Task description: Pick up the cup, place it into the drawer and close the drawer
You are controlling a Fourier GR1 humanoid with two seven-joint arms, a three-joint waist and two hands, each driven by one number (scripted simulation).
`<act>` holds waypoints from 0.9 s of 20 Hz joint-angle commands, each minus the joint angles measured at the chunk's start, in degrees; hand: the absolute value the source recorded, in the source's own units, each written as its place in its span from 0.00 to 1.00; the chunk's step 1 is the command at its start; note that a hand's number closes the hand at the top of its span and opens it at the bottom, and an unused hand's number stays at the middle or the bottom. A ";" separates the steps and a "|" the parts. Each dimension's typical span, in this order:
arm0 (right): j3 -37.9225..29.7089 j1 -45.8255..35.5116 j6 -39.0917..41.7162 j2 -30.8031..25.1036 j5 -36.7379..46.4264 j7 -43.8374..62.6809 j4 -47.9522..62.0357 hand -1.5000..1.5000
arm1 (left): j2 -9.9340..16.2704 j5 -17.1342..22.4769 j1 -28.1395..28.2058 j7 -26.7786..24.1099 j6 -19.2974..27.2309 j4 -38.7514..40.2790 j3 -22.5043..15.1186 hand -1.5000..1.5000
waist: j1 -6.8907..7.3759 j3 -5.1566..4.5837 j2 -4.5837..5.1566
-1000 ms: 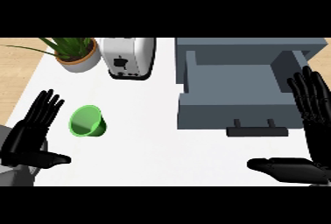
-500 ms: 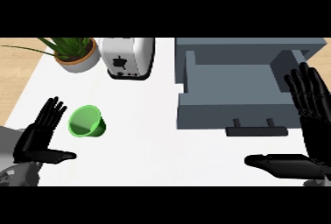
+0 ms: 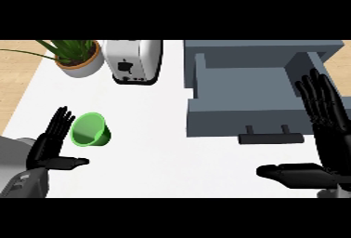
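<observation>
Grey and boxy, the open drawer (image 3: pixel 237 100) takes up the upper right of the white counter (image 3: pixel 158 158), its cavity facing up and its dark handle (image 3: pixel 270 138) jutting toward the robot at the front edge. Over that side stands the right hand (image 3: pixel 322 135), fingers straight and spread up along the drawer's right wall, thumb stretched out sideways low on the counter; it holds nothing and looks to be resting. Behind, at the counter's far left, sit a white toaster (image 3: pixel 132 60) and a potted plant (image 3: pixel 77 58), both well apart from the work. Smaller and lower left, the left hand (image 3: pixel 49 148) is likewise released, fingers straight and slanted up to the right, thumb pointing right. Just beside those fingertips, to their right and slightly nearer the robot, lies the green cup (image 3: pixel 90 129), on the counter and well apart from the drawer. It appears tipped on its side, its long axis running roughly from lower right to upper left, with the open mouth toward the upper left, facing the left hand. By my judgement the left hand is far the nearer, and the grasp turns on closing rightward around the cup's wall.
</observation>
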 commanded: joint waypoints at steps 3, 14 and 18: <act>0.50 -0.64 0.14 -0.28 -1.01 5.57 -4.98 0.00 | -2.33 -2.49 1.38 -12.21 -0.70 5.87 -1.17 0.00 | -0.47 -0.13 0.13; -0.95 1.54 2.21 -0.06 -2.36 -1.39 -0.99 0.00 | -2.07 -2.64 -4.25 -13.12 1.21 10.71 -0.17 0.00 | -1.13 -0.15 0.40; -3.07 -2.45 2.51 -2.35 -2.64 0.95 1.00 0.00 | -0.58 -2.99 -5.04 -13.02 -2.53 11.26 -0.59 0.00 | -0.82 -0.14 0.42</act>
